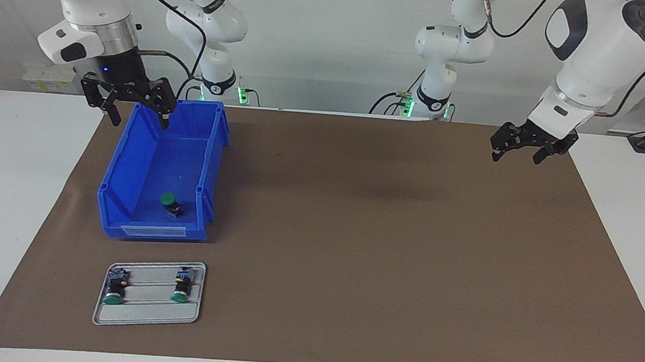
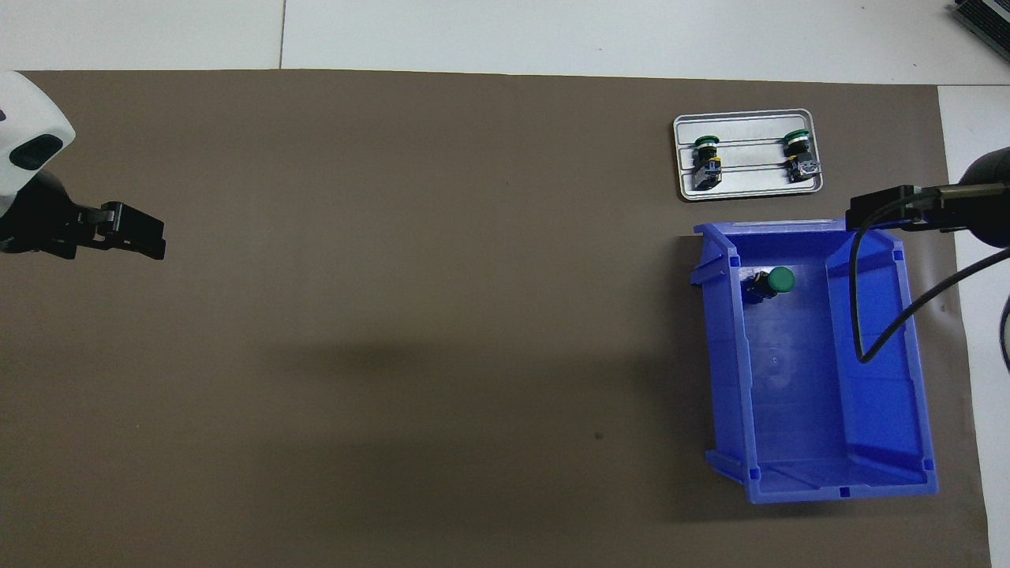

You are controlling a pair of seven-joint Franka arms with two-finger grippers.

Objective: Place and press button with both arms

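Hovering at upper left, right tool [image 1: 135, 110] fingers apart over blue plastic bin [image 1: 126, 186]; steep walls may block reaching green-capped button [image 1: 170, 205]. Left tool [image 1: 529, 148], upper right, apart, waits.

In the overhead view, the right arm [image 2: 907, 207] is largely cut off by the picture's edge; only a black block and cable are seen. The left arm [image 2: 28, 150] is likewise cropped there. In the facing view, both arms' upper links are cut off at the top. Markings on the two tray-mounted buttons [image 1: 114, 286] are too small to be read.
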